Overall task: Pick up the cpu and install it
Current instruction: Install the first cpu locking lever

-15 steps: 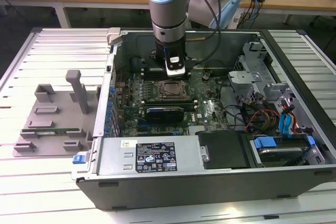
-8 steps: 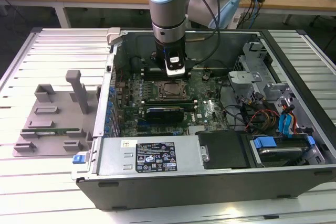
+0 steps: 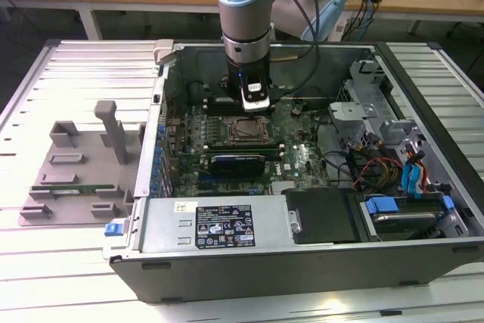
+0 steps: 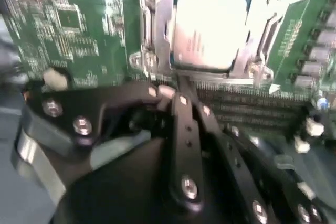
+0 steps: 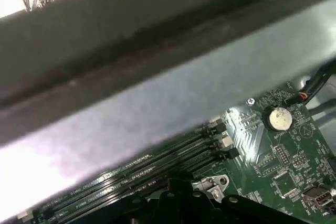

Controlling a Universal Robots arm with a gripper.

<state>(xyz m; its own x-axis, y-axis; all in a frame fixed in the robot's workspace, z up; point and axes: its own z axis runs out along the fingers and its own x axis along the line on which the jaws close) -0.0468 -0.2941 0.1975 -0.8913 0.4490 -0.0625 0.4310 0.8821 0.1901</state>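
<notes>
i have the arm [image 3: 243,5] reaching down into the open computer case [image 3: 302,251], its hand [image 3: 252,105] low over the motherboard [image 3: 302,160] just beside the cpu socket [image 3: 243,131]; in the second wrist view the cpu [image 4: 210,31] lies flat inside the socket frame [image 4: 152,30], its pale metal top facing up, and the hand's black linkage [image 4: 186,129] ends right at the near edge of that frame; i cannot tell from these pictures whether the hand is clenched or released, since the tips are hidden against the socket, and i cannot say it is touching the chip; my judgement is that the placing step is at its end, the chip seated or nearly so, and the socket frame looks closed down around it; whatever i command from here calls for a slow, straight motion with no sideways drag, since the contacts under the chip will not forgive a nudge; counting: one cpu, one socket, one arm with one hand; in the first wrist view i count one round coin battery [image 5: 279,118] on the board and a bank of long memory slots [image 5: 157,163], four by my reading though the far ones blur; in the exterior view, one black card [image 3: 238,163] stands in a slot near the socket, and one grey fixture [image 3: 76,175] sits on the tabletop [image 3: 45,262] at the exterior view's left, right beside the case.
</notes>
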